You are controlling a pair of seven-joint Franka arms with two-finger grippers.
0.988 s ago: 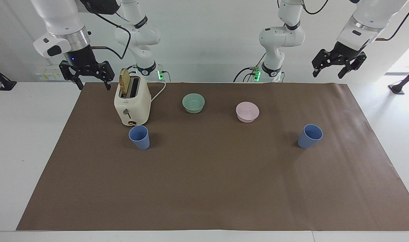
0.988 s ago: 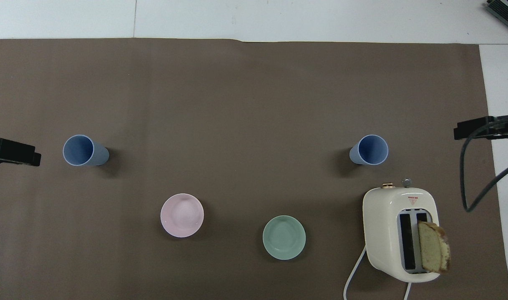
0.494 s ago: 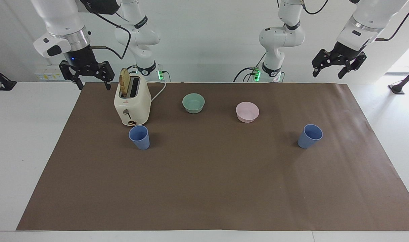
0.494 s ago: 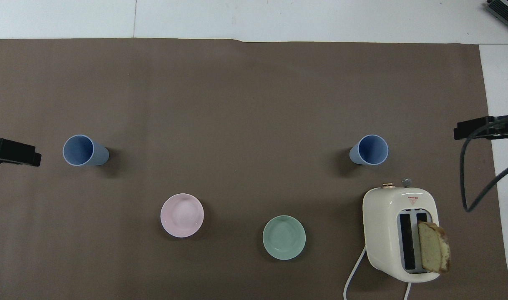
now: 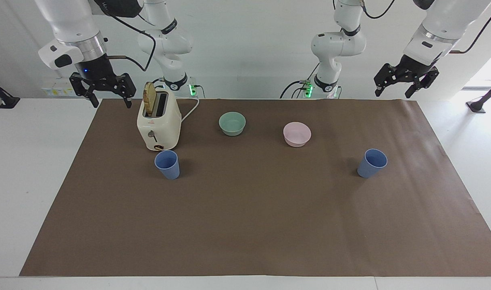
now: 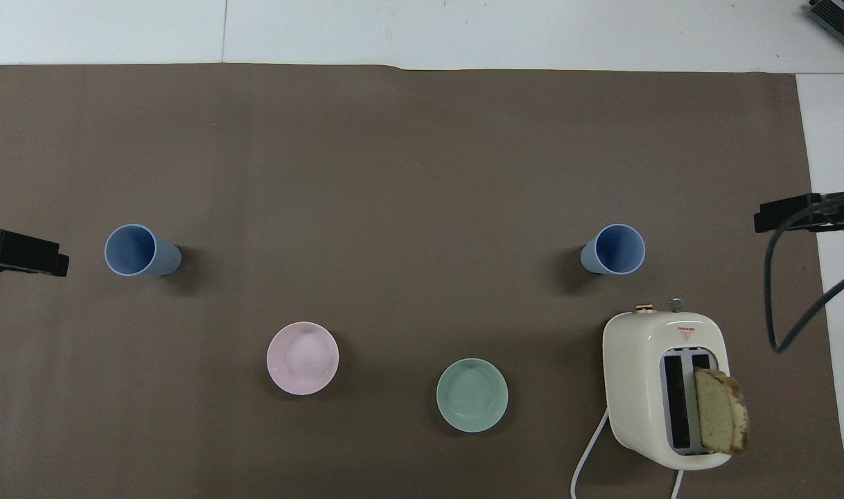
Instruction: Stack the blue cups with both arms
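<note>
Two blue cups stand upright and apart on the brown mat. One cup (image 5: 167, 164) (image 6: 613, 249) is toward the right arm's end, just farther from the robots than the toaster. The other cup (image 5: 372, 163) (image 6: 139, 250) is toward the left arm's end. My right gripper (image 5: 110, 101) (image 6: 806, 213) is open and empty, raised over the mat's edge beside the toaster. My left gripper (image 5: 393, 93) (image 6: 23, 253) is open and empty, raised over the mat's edge at its own end. Neither gripper touches a cup.
A cream toaster (image 5: 159, 123) (image 6: 664, 388) holds a slice of bread (image 5: 150, 98); its white cord trails toward the robots. A mint-green bowl (image 5: 232, 123) (image 6: 472, 395) and a pale pink bowl (image 5: 296, 134) (image 6: 302, 357) sit between the cups, nearer to the robots.
The left gripper has shifted very slightly downward in the facing view. The cups, bowls and toaster have not moved.
</note>
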